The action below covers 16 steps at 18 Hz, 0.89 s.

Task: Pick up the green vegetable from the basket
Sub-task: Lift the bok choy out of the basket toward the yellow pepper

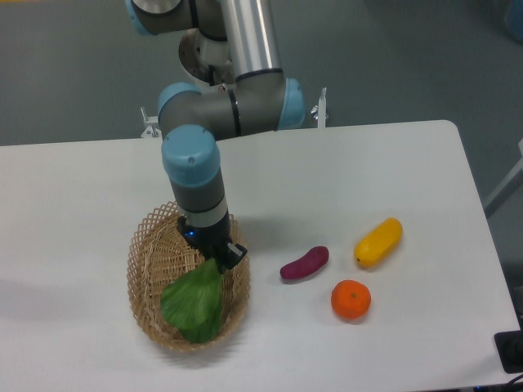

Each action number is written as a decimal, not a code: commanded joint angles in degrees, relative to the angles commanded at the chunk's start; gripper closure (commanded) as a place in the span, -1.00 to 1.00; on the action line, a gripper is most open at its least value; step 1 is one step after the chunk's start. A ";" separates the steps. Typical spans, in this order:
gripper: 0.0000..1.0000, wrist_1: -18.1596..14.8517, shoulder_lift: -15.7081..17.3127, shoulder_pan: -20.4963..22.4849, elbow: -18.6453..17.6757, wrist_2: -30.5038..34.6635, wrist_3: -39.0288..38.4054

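Note:
The green vegetable (194, 304) shows broad dark-green leaves that fan out over the front half of the oval wicker basket (133, 276). Its narrow end runs up into my gripper (221, 256), which points down over the basket's right side and is shut on that end. The stem and my fingertips are mostly hidden behind the black gripper body. The leaves seem to hang just above the basket floor, tilted toward the lower left.
On the white table to the right of the basket lie a purple eggplant-like piece (304, 263), a yellow oblong fruit (378, 242) and an orange (350, 300). The table's front edge runs close below the basket.

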 joint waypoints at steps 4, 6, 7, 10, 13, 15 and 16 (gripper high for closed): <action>0.35 -4.21 2.81 4.92 0.09 -2.37 6.23; 0.35 -6.06 3.52 7.21 0.26 -3.42 9.14; 0.35 -6.33 4.22 8.53 0.17 -3.60 10.28; 0.35 -8.08 5.19 11.95 0.17 -3.60 15.11; 0.35 -9.32 5.55 15.12 0.17 -3.69 19.95; 0.35 -9.58 5.90 17.14 0.44 -3.69 22.93; 0.35 -9.58 5.90 18.20 0.44 -3.69 24.78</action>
